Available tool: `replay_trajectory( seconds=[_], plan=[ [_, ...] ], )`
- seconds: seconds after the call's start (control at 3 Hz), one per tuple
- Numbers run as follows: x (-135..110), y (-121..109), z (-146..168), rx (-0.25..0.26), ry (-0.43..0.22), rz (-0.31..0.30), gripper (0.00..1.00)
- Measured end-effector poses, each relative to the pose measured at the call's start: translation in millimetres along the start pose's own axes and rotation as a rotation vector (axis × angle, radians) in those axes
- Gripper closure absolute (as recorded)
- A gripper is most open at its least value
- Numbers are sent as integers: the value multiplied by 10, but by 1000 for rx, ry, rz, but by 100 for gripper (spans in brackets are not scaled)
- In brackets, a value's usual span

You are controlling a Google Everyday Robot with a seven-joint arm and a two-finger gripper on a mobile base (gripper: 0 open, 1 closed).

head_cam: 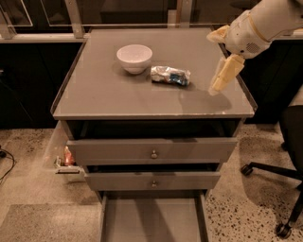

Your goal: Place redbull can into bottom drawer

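Looks like office/lab space: grey metal bench (142, 97) w/ drawer unit under it, wheeled office chair (292, 132) at right, speckled terrazzo floor (28, 156), metal-framed glass panels (47, 12) behind. Robot claw (225, 75) hovering over bench's right side, nr edge.

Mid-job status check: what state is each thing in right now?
redbull can, lying on its side on the tabletop.
white bowl, upright.
bottom drawer, pulled out, no can inside.
upper drawers, partly out.
gripper, above the tabletop, right of the can, apart from it.

White bowl (134, 57) on grey tabletop (102, 92); office chair (289, 142).
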State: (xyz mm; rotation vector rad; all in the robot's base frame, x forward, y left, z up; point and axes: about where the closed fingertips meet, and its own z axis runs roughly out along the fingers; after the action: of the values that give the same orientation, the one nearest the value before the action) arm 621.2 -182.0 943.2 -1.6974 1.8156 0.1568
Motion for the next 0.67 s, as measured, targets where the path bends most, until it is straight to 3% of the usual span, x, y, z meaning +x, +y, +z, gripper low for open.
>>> replay_trajectory(
  seconds=[0.33,0.67],
  plan=[
    [0,0,1,0,0,0,0],
    [20,-120,139,37,-61,9,0]
  ],
)
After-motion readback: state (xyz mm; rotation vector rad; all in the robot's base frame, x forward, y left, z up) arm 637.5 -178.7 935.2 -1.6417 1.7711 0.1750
